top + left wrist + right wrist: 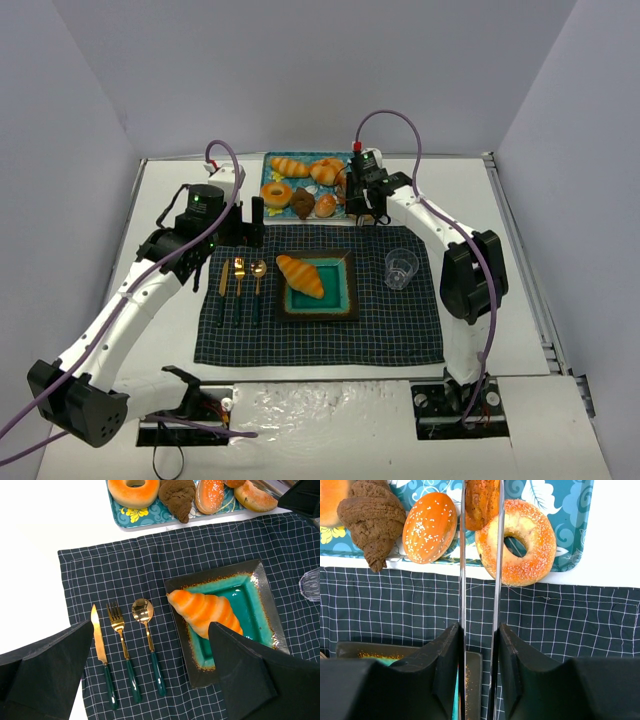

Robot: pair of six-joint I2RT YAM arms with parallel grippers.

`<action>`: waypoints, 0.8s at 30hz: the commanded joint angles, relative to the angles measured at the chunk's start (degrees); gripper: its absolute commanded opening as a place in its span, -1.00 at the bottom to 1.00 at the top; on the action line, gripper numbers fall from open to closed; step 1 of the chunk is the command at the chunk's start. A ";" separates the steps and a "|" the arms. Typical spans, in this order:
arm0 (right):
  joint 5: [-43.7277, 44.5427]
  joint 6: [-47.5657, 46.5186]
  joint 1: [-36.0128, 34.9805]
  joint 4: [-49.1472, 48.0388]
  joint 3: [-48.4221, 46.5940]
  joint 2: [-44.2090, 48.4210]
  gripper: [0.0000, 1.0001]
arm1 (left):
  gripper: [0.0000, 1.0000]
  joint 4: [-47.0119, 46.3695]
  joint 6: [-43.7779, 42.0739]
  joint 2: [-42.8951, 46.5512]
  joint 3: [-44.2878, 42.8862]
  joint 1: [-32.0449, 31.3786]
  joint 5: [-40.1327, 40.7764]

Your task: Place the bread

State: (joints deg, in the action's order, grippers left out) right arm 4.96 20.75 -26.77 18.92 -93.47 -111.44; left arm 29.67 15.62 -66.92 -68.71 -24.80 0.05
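My right gripper is shut on a pair of metal tongs over the far edge of the placemat. The tong blades pinch a small golden-brown bread above the patterned tray, just over a sugared ring. In the top view this gripper hangs at the tray's right end. An orange croissant lies on the teal square plate. My left gripper stands open and empty above the cutlery, with the croissant and plate beside its right finger.
The tray also holds a sesame bun, a chocolate croissant, a doughnut and other rolls. A gold knife, fork and spoon lie left of the plate. A clear glass stands to its right on the checked placemat.
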 commanded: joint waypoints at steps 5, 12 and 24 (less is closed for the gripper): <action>0.20 -0.83 0.46 -2.01 -2.54 2.64 -0.82 | 0.94 -2.89 -0.68 0.38 -0.99 -0.37 0.76; 1.02 -0.89 0.48 -1.86 -2.07 5.80 -0.88 | 0.94 -3.04 -0.68 0.38 -0.99 -0.42 0.65; 1.12 -1.12 0.45 -0.02 -0.98 11.46 -0.92 | 0.94 -3.04 -0.59 0.29 -0.99 -0.43 0.59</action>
State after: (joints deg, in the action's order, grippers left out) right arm 4.81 20.59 -26.65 19.48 -93.47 -106.07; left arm 29.67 15.62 -66.92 -68.71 -24.80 0.05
